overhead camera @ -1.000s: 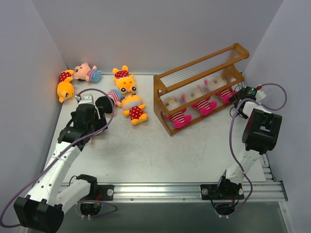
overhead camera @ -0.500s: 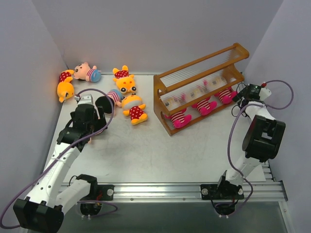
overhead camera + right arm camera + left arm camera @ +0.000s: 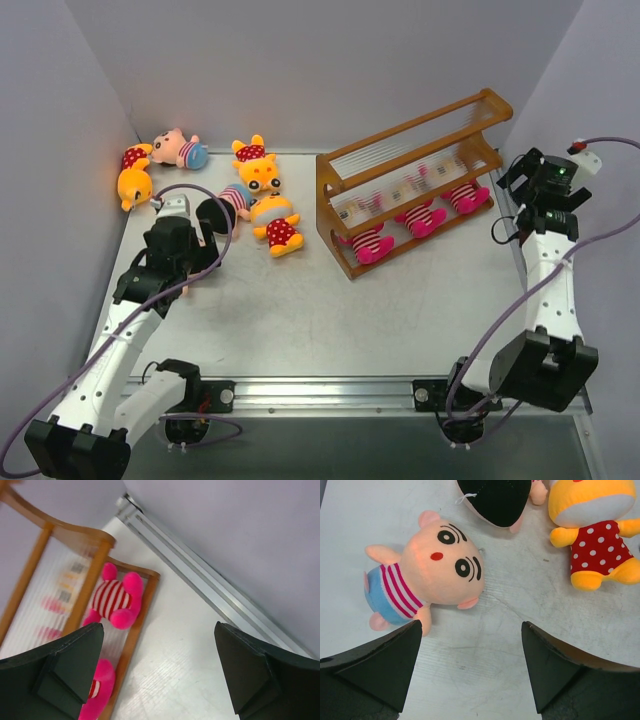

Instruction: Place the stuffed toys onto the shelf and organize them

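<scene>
Left jaws: spread wide and gripping nothing. Both dark fingers (image 3: 380,662) frame bare desk (image 3: 475,655).
Just past the left jaws: a face-up boy doll (image 3: 427,575) lies flat beyond the left fingertip, untouched. In the wrist view its long axis runs across the picture, head toward the middle, blue shorts and feet pointing left.
Beyond that: the black-haired head (image 3: 495,497) of a second doll. Beside it is a yellow bear (image 3: 597,535) in red polka-dots, its legs toward the jaws.
Right jaws: spread wide and empty, held in the air off the shelf's right end.
Shelf (image 3: 420,135): stands on the far right of the desk, its long axis slanting from near-left to far-right in the top view.
On the shelf: three magenta-limbed striped dolls sit in a row on the lowest tier, a left doll (image 3: 368,243), a middle doll (image 3: 422,217) and a right doll (image 3: 466,195). Their legs stay behind the front rail.
Far-left corner: a corner bear (image 3: 132,178) and a corner boy (image 3: 180,150) lie close together.
</scene>
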`<state>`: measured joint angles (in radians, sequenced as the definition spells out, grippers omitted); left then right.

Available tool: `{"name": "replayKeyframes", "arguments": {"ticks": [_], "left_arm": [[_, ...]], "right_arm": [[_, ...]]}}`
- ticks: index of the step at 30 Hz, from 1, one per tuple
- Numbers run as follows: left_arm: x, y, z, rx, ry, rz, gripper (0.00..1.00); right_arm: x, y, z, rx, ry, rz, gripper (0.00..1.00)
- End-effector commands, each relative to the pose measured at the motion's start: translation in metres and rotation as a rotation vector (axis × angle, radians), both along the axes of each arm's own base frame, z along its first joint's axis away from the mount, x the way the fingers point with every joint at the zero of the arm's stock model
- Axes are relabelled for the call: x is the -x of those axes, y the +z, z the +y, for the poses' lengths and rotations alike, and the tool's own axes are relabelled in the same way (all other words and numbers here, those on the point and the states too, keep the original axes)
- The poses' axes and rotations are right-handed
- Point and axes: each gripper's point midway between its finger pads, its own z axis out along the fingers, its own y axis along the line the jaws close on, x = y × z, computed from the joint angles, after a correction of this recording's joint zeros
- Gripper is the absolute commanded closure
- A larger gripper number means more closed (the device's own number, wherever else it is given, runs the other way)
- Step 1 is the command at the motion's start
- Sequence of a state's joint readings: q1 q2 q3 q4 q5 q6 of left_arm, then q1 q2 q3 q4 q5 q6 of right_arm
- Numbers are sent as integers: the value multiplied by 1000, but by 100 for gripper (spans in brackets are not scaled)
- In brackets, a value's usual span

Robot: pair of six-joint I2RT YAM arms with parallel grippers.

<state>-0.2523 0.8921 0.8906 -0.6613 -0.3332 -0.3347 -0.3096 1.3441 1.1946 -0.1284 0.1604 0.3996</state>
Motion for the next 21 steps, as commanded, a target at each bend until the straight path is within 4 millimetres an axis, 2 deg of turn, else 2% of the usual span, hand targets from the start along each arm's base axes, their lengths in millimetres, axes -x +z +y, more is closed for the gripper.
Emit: {"name": "replayKeyframes", "arguments": {"ticks": [1,5,7,10,12,13,14,15,16,17,20,21], "left_arm": [[-7,10,-5,36,-5,-52,11],[-9,6,-4,46,6,-38,11],[-10,4,-2,51,18,-31,11],[-12,0,7,65,59,-18,11],[-13,-3,12,79,78,-9,11],[-15,-7,21,85,116,4,11],[-16,-7,24,101,133,7,11],[-19,-12,25,126,136,24,11],[-20,-15,37,141,180,31,11],[-23,-16,40,169,202,38,11],[-24,-31,61,230,297,86,11],[-23,-37,65,239,318,110,11]], "right_arm": [[16,60,19,98,89,-84,1],[24,95,52,191,208,-143,1],[28,112,77,232,308,-186,1],[35,127,107,262,428,-250,1],[39,129,121,293,494,-267,1],[45,135,126,306,510,-288,1],[46,136,139,317,568,-300,0],[48,134,141,325,581,-301,1],[52,137,153,331,619,-318,1],[54,137,162,336,653,-321,1],[63,135,174,358,698,-322,1],[66,135,183,375,737,-324,1]]}}
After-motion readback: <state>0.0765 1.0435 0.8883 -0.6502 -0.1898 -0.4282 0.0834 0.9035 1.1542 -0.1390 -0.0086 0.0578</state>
